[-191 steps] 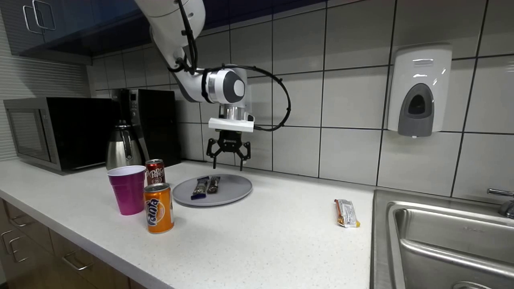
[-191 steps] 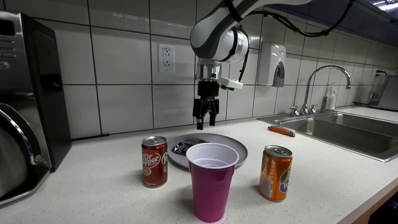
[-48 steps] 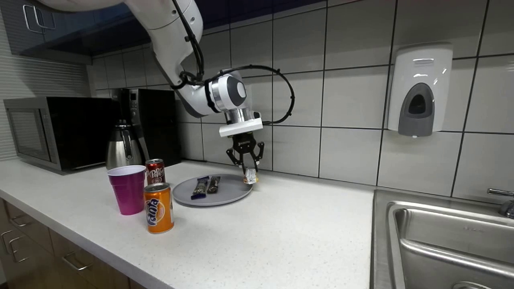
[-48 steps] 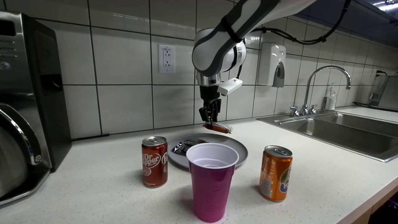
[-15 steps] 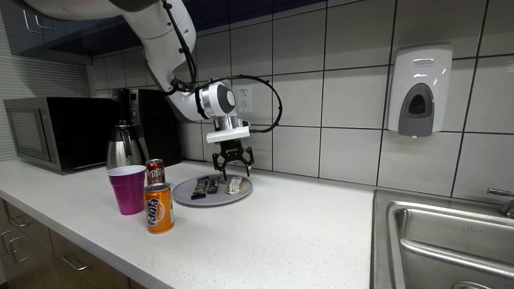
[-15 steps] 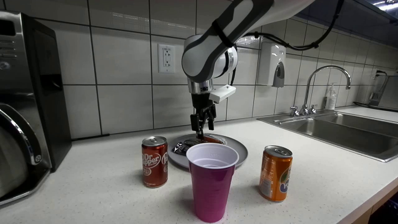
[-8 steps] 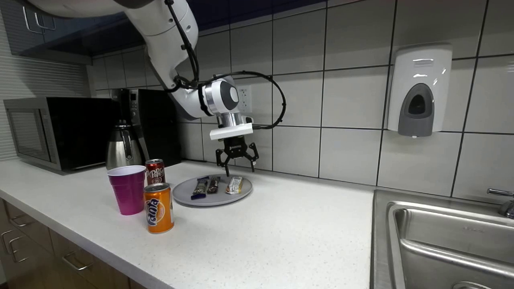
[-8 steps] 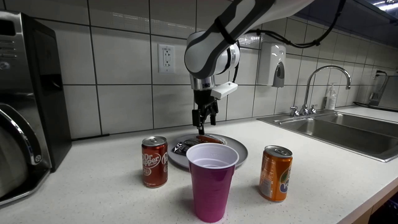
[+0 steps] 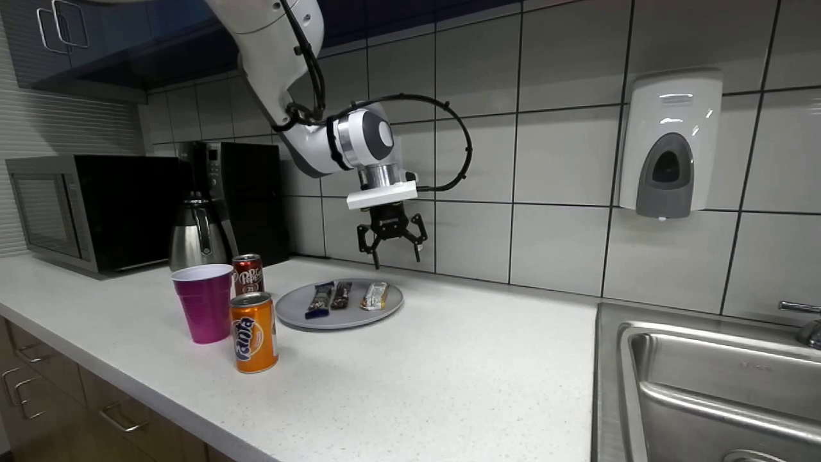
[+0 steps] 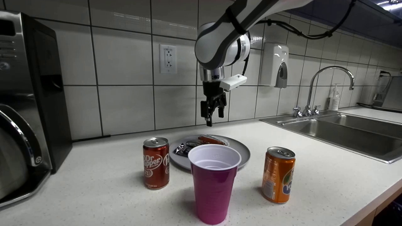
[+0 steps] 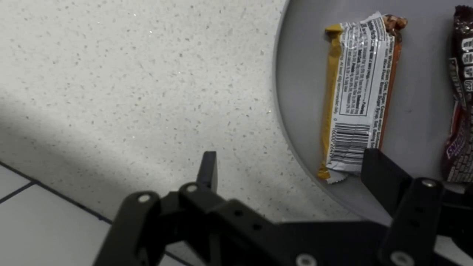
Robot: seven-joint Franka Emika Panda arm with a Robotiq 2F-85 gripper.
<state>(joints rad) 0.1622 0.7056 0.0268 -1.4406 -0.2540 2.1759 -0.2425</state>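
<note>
My gripper (image 9: 397, 263) is open and empty, a little above the back right edge of a grey plate (image 9: 358, 321). It also hangs open above the plate (image 10: 242, 152) in an exterior view (image 10: 215, 121). A white, orange and yellow wrapped bar (image 9: 374, 296) lies on the plate, nearest to the gripper. In the wrist view the bar (image 11: 358, 81) lies flat on the plate, its lower end close to one finger in the picture. A dark brown bar (image 9: 342, 295) and a dark blue-ended bar (image 9: 320, 300) lie on the plate to its left.
A purple cup (image 9: 204, 308), an orange Fanta can (image 9: 254, 333) and a red Dr Pepper can (image 10: 156, 166) stand near the plate. A steel sink (image 9: 718, 391) is set into the counter. A steel jug (image 9: 197, 237) and a microwave (image 9: 96, 212) stand at the left; a tiled wall is behind.
The orange-white bar lay by the sink, was then held over the plate, and now rests on it, let go. Over the last second the open gripper has risen and moved slightly right.
</note>
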